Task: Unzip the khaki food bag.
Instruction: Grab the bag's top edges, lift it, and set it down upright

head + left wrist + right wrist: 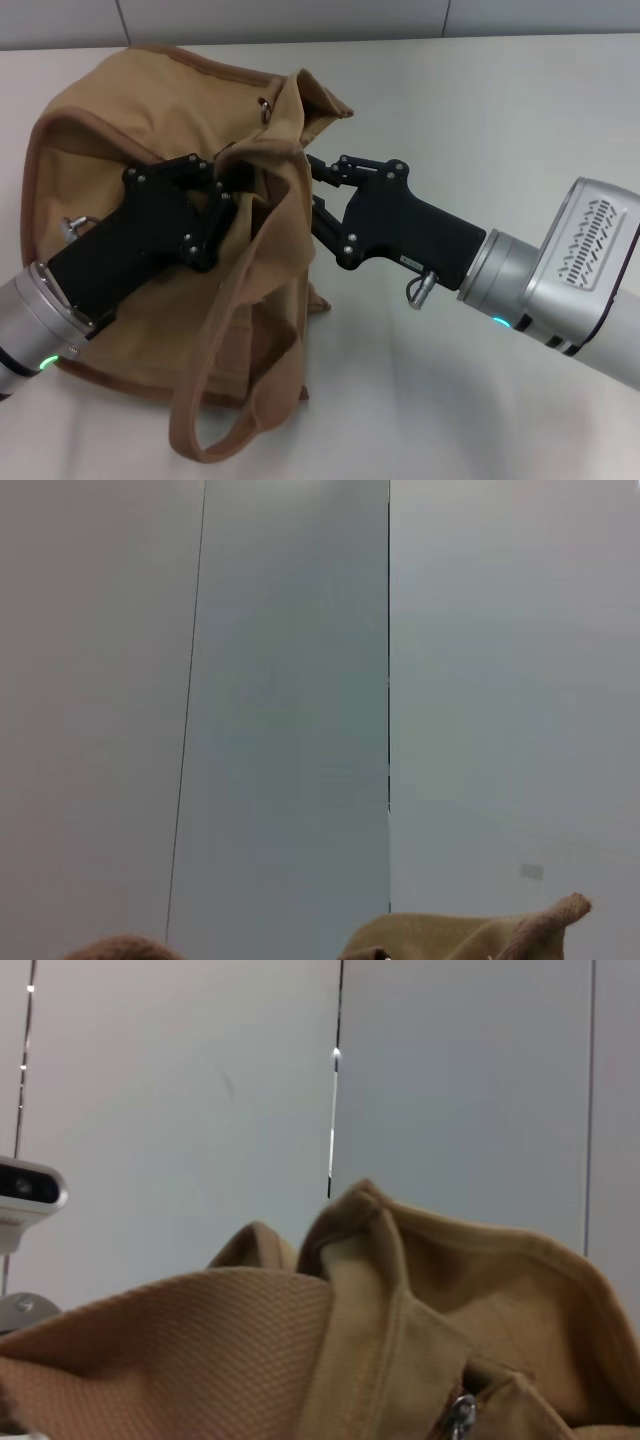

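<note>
Nearest in the head view, a loose strap handle (215, 400) of the khaki food bag (130, 110) droops in a loop toward the front edge of the white table (480, 100), with the slumped bag body lying behind it on the robot's left half of the table. Just beyond, both arms reach in from the sides and meet at the bag's crumpled upper fold. The left hand (222, 195) lies across the bag's face with its black fingers buried under a raised flap of canvas; it seems to be pinching fabric there, but whether it is clamped or merely pressed in I cannot tell. The right hand (318, 195) comes in from the other side, its fingertips going out of sight behind the same upright fold, its jaws partly open. From the right wrist view, a silver zipper pull (461, 1415) shows low down, close to that camera, amid folded canvas and stitched trim. Farther back on the bag a small metal ring (265, 105) glints near the top edge, and behind everything stand the pale wall panels (290, 680). By my judgement the step in hand is securing the bag and closing the right hand on its upright fold: the zipper looks not yet run. The next move likely calls for one hand bracing the fabric taut while the other closes on the upright fold without dragging the limp bag along.
</note>
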Available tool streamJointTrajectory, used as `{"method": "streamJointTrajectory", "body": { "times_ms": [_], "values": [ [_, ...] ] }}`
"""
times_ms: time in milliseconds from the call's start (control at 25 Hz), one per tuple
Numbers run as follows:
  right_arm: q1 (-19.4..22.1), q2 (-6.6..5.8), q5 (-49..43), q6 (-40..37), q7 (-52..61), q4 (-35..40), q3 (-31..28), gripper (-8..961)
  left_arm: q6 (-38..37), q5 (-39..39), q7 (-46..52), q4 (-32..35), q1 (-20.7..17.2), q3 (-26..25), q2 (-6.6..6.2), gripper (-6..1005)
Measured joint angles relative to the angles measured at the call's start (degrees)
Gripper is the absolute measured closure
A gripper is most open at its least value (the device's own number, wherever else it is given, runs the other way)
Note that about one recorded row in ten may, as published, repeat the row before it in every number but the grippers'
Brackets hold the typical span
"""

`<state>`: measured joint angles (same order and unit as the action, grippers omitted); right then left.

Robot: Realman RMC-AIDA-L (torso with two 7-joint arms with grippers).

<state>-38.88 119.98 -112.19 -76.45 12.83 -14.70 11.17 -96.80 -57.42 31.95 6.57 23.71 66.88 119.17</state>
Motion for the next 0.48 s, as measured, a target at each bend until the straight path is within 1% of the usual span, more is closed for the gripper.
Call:
{"method": "streamJointTrajectory", "body": {
  "times_ms": [160, 320, 480],
  "values": [
    [0.0, -0.02, -0.3, -0.4, -1.2, -0.9, 0.4, 682, -0.1, -0.1, 0.1, 0.0, 0.2, 0.2, 0.0, 938],
    [-0.2, -0.02, -2.6, -0.8, -1.2, -1.0, 0.2, 746, -0.7, -0.1, -0.1, 0.0, 0.2, 0.2, 0.0, 938],
    [-0.6, -0.01, -3.0, -0.9, -0.8, -1.1, 0.1, 811, -1.7, -0.2, -0.2, 0.0, 0.2, 0.3, 0.0, 937]
  ]
}}
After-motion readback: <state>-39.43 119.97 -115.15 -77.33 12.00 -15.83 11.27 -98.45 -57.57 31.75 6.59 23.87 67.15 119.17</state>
